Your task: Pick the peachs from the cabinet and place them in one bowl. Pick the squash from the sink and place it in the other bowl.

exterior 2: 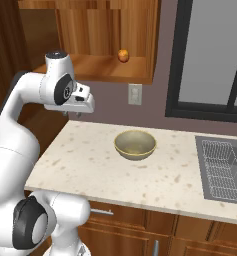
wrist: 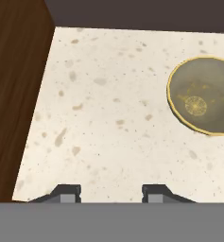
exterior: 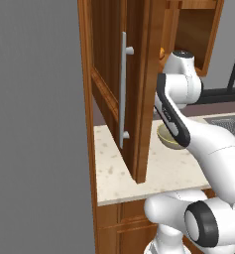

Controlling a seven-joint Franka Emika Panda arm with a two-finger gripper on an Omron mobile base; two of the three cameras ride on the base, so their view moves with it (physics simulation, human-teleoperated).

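The gripper (exterior 2: 79,114) is held with its jaws spread apart and nothing between them, above the left part of the counter (exterior 2: 90,165) and below the cabinet (exterior 2: 105,50), whose door (exterior: 121,89) is swung open. One peach (exterior 2: 123,55) is seen on the cabinet shelf near its right end, above the gripper and to its right, so an upward reach past the shelf's front edge is judged necessary. The tan bowl (exterior 2: 135,145) is set near the counter's middle, empty, with the sink (exterior 2: 222,170) at the right end.
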